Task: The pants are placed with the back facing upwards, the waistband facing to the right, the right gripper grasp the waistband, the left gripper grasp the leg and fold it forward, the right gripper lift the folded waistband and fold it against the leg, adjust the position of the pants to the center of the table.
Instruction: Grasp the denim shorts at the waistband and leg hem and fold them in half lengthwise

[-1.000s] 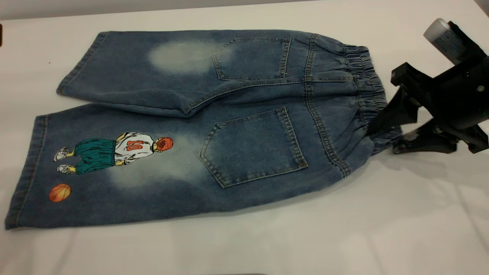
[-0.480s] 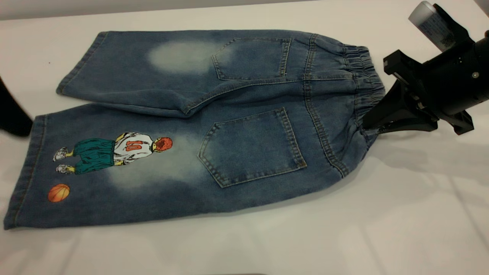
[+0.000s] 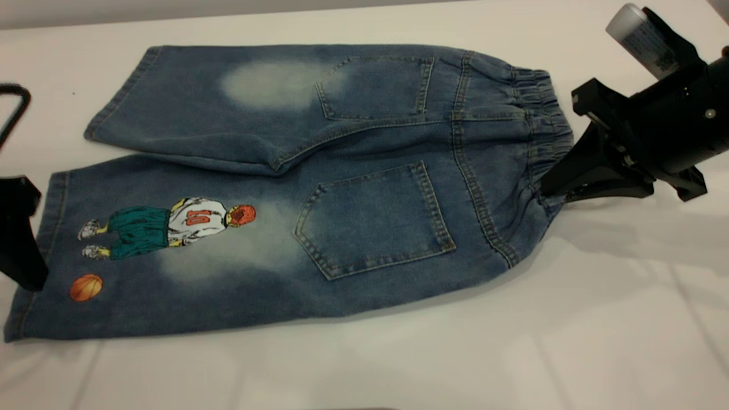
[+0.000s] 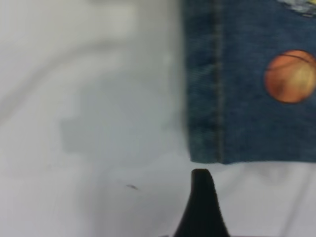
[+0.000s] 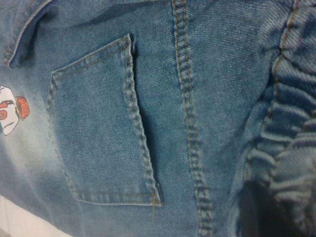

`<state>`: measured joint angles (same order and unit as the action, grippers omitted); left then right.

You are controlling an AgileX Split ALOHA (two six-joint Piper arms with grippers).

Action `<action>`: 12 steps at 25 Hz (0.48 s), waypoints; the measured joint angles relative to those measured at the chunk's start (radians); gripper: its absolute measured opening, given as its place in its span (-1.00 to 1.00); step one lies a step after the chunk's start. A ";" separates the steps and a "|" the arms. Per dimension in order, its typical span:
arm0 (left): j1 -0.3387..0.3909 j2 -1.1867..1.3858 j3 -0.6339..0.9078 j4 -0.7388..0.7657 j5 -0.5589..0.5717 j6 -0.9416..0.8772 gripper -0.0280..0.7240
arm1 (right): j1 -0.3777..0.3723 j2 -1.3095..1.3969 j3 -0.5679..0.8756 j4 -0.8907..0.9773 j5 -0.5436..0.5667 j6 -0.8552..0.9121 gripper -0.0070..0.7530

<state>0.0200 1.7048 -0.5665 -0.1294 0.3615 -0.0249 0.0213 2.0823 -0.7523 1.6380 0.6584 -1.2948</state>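
The pants [image 3: 342,188] lie flat on the table [image 3: 569,319], back pockets up, with the elastic waistband [image 3: 547,119] at the right. My right gripper [image 3: 551,191] is shut on the waistband's near corner, which bunches up between its fingers. In the right wrist view the gathered waistband [image 5: 291,123] and a back pocket [image 5: 98,133] fill the picture. My left gripper [image 3: 23,245] stands open at the far left, right at the hem of the printed leg [image 3: 142,256]. One of its fingers [image 4: 200,207] shows just off the hem corner [image 4: 207,148], close to the basketball print [image 4: 291,76].
The plain leg [image 3: 216,108] lies behind the printed one, its edge overlapping at the crotch. White tabletop runs along the front and right of the pants. The left arm's black cable [image 3: 14,108] loops at the left edge.
My left gripper has come in from the left edge and down to the printed leg's hem. My right gripper went from spread to shut on the waistband and rose slightly.
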 joint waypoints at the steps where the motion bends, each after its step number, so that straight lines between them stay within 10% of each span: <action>1: 0.000 0.017 -0.001 0.008 -0.005 -0.014 0.42 | 0.000 0.000 0.000 0.000 0.000 -0.001 -0.89; 12: 0.000 0.168 -0.007 0.015 -0.117 -0.030 0.39 | 0.000 0.000 0.000 -0.001 0.000 -0.004 -0.88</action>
<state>0.0200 1.8729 -0.5739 -0.1146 0.2443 -0.0550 0.0213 2.0823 -0.7523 1.6371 0.6584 -1.2987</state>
